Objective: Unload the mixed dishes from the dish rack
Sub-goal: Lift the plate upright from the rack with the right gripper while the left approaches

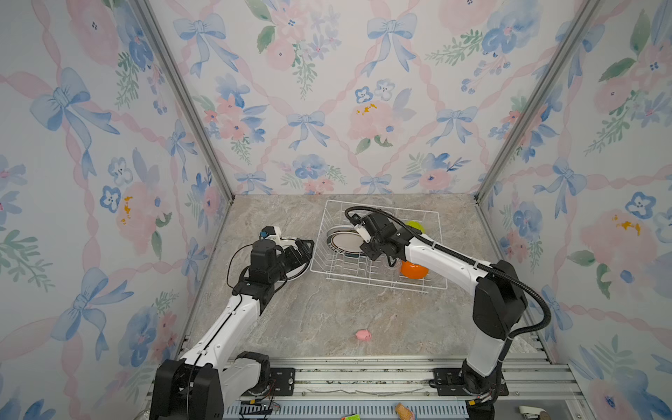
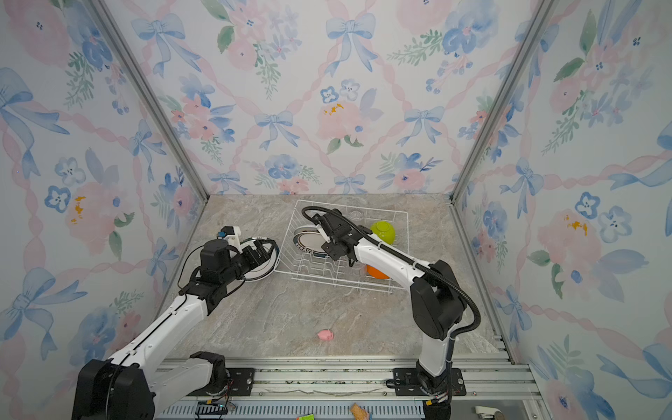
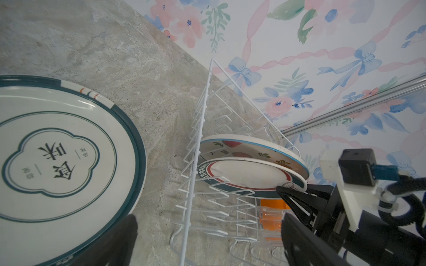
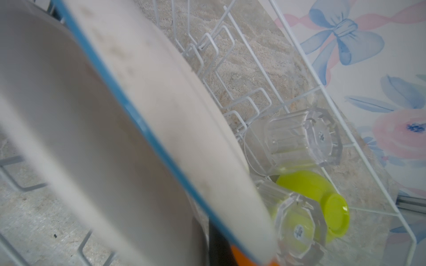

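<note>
Right pincer (image 3: 281,201) looks clenched on the rim of the front plate (image 3: 242,175), propped in the dish rack (image 1: 345,271) toward the surface's far edge — I'd lift straight up, clear of the prongs. Left pincer (image 1: 305,251) hangs released.

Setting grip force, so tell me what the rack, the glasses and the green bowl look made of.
Rack: thin wire, glossy white coat, likely metal. Glasses: clear, faceted, thick-based; glass or hard plastic, unclear. Green bowl: opaque, smooth, soft sheen, probably plastic.
</note>
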Tool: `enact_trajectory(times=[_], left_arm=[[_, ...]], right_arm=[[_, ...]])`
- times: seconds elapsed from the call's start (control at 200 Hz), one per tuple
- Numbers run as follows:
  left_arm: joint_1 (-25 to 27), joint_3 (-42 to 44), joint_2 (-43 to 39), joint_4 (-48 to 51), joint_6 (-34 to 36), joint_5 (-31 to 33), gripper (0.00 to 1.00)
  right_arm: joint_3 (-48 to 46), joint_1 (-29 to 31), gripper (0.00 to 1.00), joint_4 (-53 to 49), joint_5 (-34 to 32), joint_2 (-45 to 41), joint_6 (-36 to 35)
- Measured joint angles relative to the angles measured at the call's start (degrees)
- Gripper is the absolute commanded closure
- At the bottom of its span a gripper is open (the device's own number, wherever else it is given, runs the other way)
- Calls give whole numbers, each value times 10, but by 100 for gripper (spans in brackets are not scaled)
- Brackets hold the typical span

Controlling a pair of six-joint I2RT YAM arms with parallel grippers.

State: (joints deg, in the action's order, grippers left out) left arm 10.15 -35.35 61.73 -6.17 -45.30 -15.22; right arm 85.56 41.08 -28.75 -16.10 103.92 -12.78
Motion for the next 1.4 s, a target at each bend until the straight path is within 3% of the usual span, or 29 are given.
enact_trajectory(times=[0.22,0.475,0.975,1.4], left_arm=[[3,0,0,0,0,4,2],[9,0,0,0,0,4,2],[38,-7,0,-1,-13,7,2],[102,-50,0,-8,-37,14,2]], right_arm=[[-21,-9,100,20,13,-58,5],[-30,-17,100,42,52,-139,70],[-62,-28,100,66,70,-227,229],[-125,-59,100,93,144,-253,391]])
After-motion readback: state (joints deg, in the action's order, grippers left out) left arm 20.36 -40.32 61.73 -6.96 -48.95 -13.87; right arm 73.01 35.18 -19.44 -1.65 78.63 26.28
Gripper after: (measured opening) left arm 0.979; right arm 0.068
